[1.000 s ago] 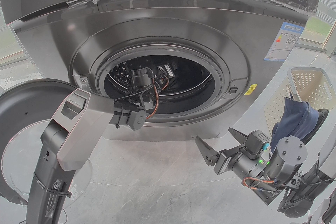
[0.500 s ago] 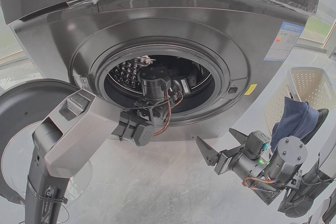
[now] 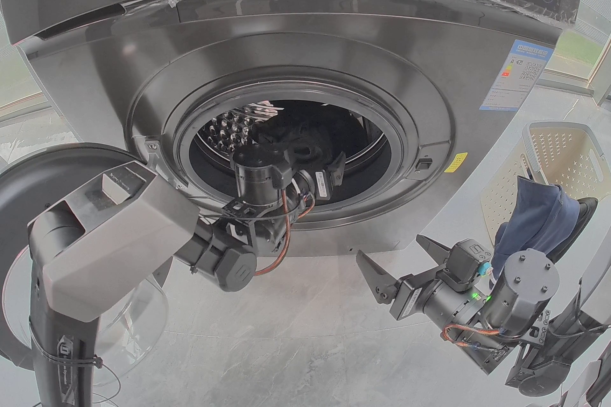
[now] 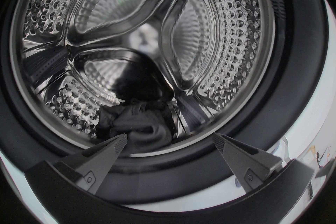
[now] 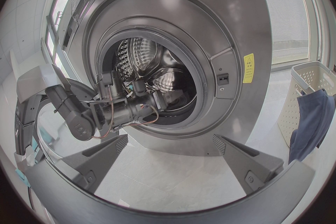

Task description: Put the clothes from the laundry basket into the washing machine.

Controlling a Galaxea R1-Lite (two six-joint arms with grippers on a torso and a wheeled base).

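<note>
The washing machine (image 3: 407, 84) stands with its round door (image 3: 32, 217) swung open to the left. A dark garment (image 4: 143, 128) lies at the bottom of the steel drum (image 4: 227, 42). My left gripper (image 4: 168, 139) is open and empty, just at the drum's mouth (image 3: 331, 170), and it also appears in the right wrist view (image 5: 164, 98). To the right, a blue garment (image 3: 538, 217) (image 5: 311, 119) hangs over the rim of the cream laundry basket (image 3: 563, 151) (image 5: 309, 76). My right gripper (image 3: 388, 244) (image 5: 168, 140) is open and empty, low over the floor before the machine, left of the basket.
The pale marble floor (image 3: 305, 313) runs in front of the machine. The open door takes up the space at the left, beside my left arm. A window (image 5: 290, 18) stands behind the basket.
My left arm has drawn back, bringing its gripper from deep in the drum out to the opening. The right arm, basket and blue garment have not moved.
</note>
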